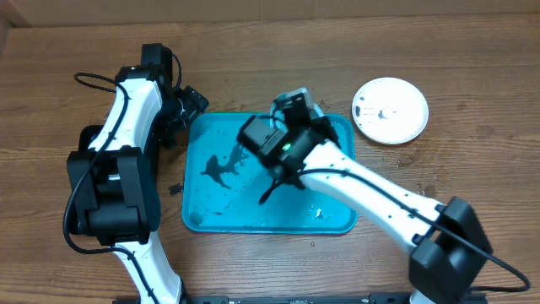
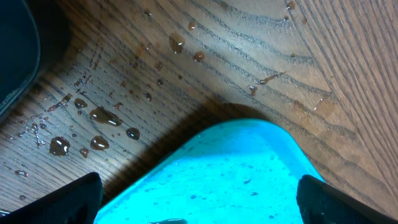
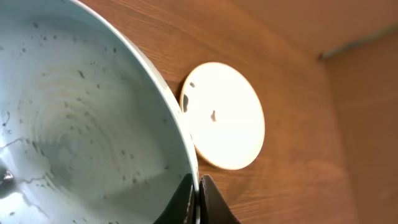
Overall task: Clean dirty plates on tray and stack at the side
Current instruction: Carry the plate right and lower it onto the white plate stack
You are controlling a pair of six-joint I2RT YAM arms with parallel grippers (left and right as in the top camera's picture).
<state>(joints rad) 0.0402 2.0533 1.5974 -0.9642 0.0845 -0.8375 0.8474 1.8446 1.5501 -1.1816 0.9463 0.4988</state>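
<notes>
Overhead: your right gripper (image 1: 297,108) hangs over the far edge of the tray (image 1: 253,215), with the white plate (image 1: 390,110) off the tray's far-right corner. Left wrist: your left gripper (image 2: 199,205) gapes wide over a tray corner, droplets (image 2: 102,116) beside it. Right wrist: the right gripper's clamped on the rim of the blue-rimmed plate (image 3: 81,124).

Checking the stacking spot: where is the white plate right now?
Overhead, the white plate lies on the table off the tray's far right corner, apart from it; the right pincer grips a second plate nearby.

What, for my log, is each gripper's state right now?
Left gripper: open, holding nothing.
Right gripper: closed on the rim of a plate.
</notes>
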